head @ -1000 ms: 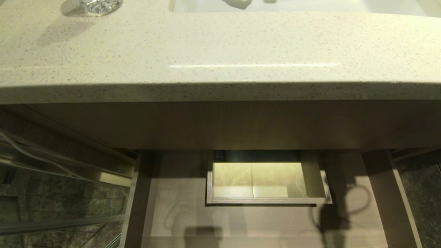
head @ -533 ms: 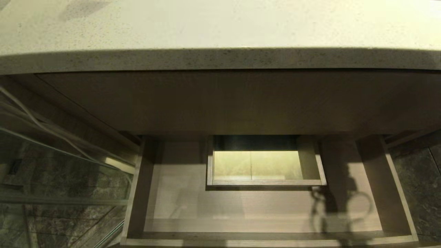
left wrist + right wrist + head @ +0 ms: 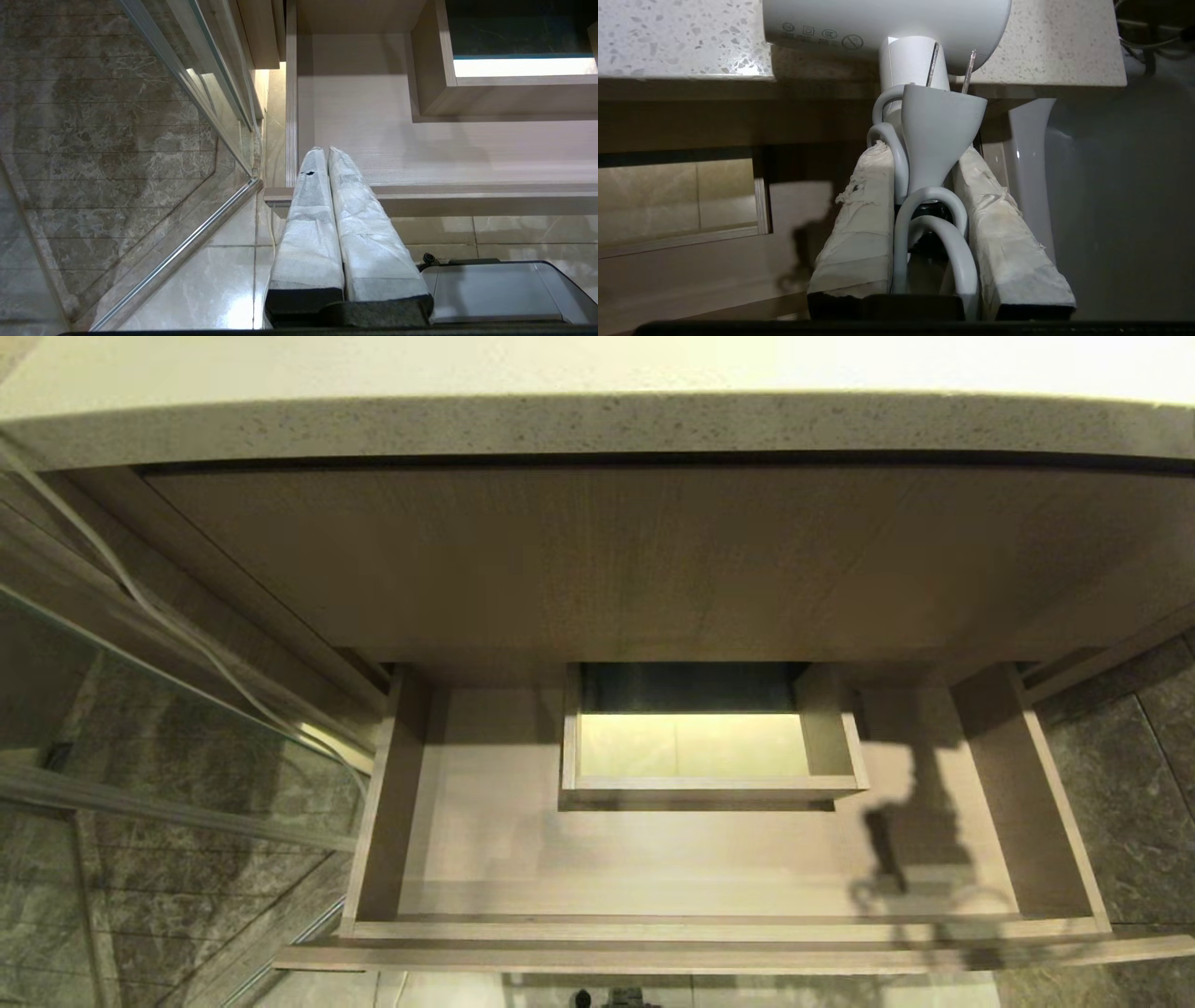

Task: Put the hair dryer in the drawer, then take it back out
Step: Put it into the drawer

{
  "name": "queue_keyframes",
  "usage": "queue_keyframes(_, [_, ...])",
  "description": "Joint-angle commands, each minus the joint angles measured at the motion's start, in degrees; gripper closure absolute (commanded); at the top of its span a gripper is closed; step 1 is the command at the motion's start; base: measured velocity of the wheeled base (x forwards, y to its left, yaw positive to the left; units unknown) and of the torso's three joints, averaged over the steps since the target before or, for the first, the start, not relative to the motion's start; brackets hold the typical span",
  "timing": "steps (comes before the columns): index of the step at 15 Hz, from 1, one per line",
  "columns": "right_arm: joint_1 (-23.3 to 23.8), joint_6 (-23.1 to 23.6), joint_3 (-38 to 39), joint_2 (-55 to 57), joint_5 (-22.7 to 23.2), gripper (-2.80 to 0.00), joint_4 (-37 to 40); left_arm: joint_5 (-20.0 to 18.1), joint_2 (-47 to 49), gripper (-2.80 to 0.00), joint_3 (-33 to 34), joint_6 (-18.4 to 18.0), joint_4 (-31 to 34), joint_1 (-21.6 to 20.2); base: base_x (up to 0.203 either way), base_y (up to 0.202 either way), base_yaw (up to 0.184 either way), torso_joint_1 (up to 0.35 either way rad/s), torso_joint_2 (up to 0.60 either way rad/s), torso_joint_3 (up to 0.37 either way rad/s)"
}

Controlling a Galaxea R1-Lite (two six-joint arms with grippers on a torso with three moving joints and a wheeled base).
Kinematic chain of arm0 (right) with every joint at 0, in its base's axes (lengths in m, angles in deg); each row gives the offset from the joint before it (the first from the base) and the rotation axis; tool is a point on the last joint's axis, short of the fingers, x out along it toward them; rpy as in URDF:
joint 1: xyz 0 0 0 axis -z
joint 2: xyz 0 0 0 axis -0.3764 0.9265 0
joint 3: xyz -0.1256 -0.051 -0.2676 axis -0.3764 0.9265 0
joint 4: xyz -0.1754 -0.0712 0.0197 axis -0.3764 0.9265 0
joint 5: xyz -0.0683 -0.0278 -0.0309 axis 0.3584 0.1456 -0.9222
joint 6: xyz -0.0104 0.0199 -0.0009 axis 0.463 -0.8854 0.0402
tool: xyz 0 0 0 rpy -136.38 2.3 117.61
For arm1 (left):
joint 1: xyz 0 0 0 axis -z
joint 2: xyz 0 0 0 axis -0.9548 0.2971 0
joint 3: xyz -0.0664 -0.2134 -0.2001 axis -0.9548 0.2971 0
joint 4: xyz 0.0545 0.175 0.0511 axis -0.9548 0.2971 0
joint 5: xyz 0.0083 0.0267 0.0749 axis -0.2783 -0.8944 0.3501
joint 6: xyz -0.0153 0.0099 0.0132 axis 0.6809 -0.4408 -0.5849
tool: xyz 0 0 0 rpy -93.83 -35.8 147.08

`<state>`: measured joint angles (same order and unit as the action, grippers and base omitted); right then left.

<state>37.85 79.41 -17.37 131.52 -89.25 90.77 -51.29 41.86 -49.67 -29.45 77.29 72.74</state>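
Note:
The drawer (image 3: 485, 859) stands pulled open under the counter, wide and shallow, light wood grain, and I see nothing lying in it. A boxed cut-out (image 3: 700, 737) sits mid-back. The white hair dryer (image 3: 887, 21) shows only in the right wrist view, barrel crosswise above the fingers. My right gripper (image 3: 924, 151) is shut on its handle, with the grey plug (image 3: 941, 135) and cord loops (image 3: 924, 224) bunched between the padded fingers. It hangs over the drawer's right part (image 3: 714, 261). Its shadow (image 3: 915, 859) falls on the drawer floor. My left gripper (image 3: 325, 150) is shut and empty, near the drawer's front left corner (image 3: 292, 186).
The speckled counter edge (image 3: 597, 425) overhangs the drawer. A glass panel with a metal rail (image 3: 140, 756) and thin cables stands to the left. Dark stone tiles (image 3: 1139, 784) lie at the right. A white glossy fixture (image 3: 1031, 154) is beside the right gripper. My base (image 3: 495, 289) sits below.
The head camera has dropped and tilted: the countertop slid up out of the picture and the drawer's front edge came into view. The hair dryer's shadow stays on the drawer's right side.

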Motion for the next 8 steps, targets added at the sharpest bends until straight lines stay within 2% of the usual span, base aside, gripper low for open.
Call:
queue_keyframes(1, [0.0,0.1,0.9,-1.2,0.2,0.00,0.2,0.0,0.0,0.00,0.0,0.0,0.0,0.1,0.000,0.000,0.000,-0.131,0.02,-0.130])
queue_keyframes(4, [0.0,0.1,0.9,-1.4,0.2,0.00,0.1,0.0,0.0,0.00,0.0,0.0,0.0,0.0,0.000,0.000,0.000,-0.286,0.01,-0.286])
queue_keyframes(8, [0.0,0.1,1.2,-2.1,0.2,0.00,0.6,0.0,0.0,0.00,0.0,0.0,0.0,0.0,0.000,0.000,0.000,-0.339,-0.02,-0.371])
